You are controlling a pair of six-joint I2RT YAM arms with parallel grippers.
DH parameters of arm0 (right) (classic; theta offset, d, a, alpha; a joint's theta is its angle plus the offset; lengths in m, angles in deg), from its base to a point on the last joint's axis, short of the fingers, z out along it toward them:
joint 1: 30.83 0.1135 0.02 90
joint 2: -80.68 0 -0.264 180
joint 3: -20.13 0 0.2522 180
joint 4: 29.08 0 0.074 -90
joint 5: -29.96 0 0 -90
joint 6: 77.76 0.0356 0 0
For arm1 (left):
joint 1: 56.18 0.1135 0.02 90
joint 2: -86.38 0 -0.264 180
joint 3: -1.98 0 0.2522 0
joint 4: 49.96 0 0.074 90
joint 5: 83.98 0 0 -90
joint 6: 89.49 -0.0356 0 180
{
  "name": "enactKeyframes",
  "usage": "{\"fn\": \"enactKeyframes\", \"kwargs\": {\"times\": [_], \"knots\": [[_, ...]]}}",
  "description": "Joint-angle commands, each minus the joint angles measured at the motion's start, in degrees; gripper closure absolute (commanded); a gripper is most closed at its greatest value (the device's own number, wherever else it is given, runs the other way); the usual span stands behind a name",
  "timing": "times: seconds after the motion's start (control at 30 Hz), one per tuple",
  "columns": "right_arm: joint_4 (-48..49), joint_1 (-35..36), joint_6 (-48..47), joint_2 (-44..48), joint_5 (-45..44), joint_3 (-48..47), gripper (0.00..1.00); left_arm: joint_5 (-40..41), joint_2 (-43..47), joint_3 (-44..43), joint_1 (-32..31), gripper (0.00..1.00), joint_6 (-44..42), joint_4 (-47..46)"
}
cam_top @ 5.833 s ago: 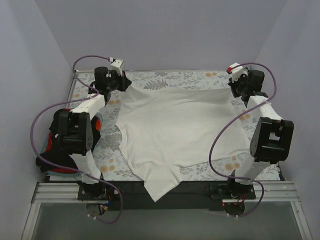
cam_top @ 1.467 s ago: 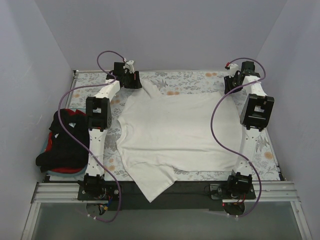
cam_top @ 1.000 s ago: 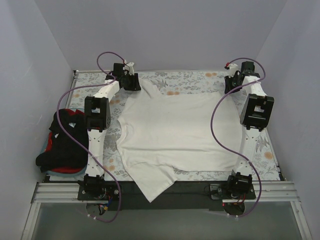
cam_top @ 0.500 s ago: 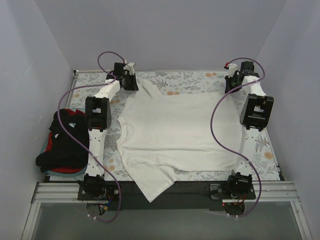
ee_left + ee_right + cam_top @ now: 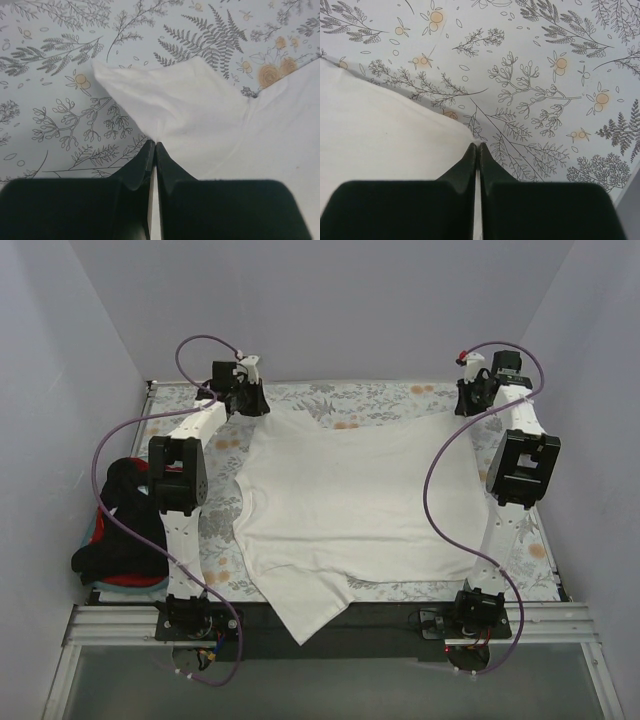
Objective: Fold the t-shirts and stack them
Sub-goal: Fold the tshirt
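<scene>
The large off-white t-shirt [image 5: 350, 500] lies spread flat on the floral table cloth [image 5: 380, 395]. My left gripper [image 5: 252, 405] is at its far left corner. In the left wrist view that gripper [image 5: 154, 144] is shut, with the t-shirt [image 5: 200, 110] bunched into its tips beside the sleeve. My right gripper [image 5: 470, 405] is at the far right corner. In the right wrist view it [image 5: 478, 145] is shut on the edge of the t-shirt [image 5: 380, 125]. A black t-shirt [image 5: 130, 530] lies heaped over a red one [image 5: 125, 580] and a teal one [image 5: 92, 530] at the table's left edge.
One sleeve [image 5: 305, 615] of the off-white shirt hangs over the near table edge onto the black rail [image 5: 400, 618]. Grey walls stand close on the left, right and far sides. Purple cables [image 5: 440, 500] loop beside both arms.
Both grippers have shut on the shirt's far corners. Both grippers are lower over the table than in the oldest picture.
</scene>
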State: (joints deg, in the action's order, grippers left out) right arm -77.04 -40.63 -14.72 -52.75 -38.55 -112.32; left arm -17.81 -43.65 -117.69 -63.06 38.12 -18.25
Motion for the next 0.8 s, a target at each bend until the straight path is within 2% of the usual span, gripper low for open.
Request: {"fn": "enactKeyframes", "kwargs": {"times": [0.0, 0.27, 0.33, 0.37, 0.43, 0.47, 0.77], "knots": [[0.53, -0.39, -0.64, 2.47, 1.01, 0.49, 0.99, -1.3, 4.36, 1.23, 0.37, 1.0, -2.18, -3.46], [0.71, -0.48, 0.15, -2.54, -4.53, -2.59, 0.96, -1.48, 0.58, -0.97, 0.37, 1.0, -1.66, -2.14], [0.62, -0.39, 0.77, -4.2, -4.8, -3.82, 0.81, -1.48, 0.14, -1.41, 0.37, 1.0, -1.66, -2.05], [0.62, -0.48, 0.86, -4.65, -4.62, -4.26, 0.67, -1.48, -0.13, -1.49, 0.37, 1.0, -1.74, -2.05], [0.88, -0.31, 1.03, -5.87, -4.36, -4.79, 0.48, -1.57, -0.3, -1.85, 0.37, 1.0, -2.09, -1.96], [0.8, -0.39, 1.21, -6.32, -4.27, -5.66, 0.44, -1.48, -0.48, -1.85, 0.37, 1.0, -2.1, -1.79], [3.25, -0.04, 2.53, -8.87, -3.13, -6.99, 0.44, -1.57, -1.53, -2.46, 0.37, 1.0, -2.19, -1.78]]}}
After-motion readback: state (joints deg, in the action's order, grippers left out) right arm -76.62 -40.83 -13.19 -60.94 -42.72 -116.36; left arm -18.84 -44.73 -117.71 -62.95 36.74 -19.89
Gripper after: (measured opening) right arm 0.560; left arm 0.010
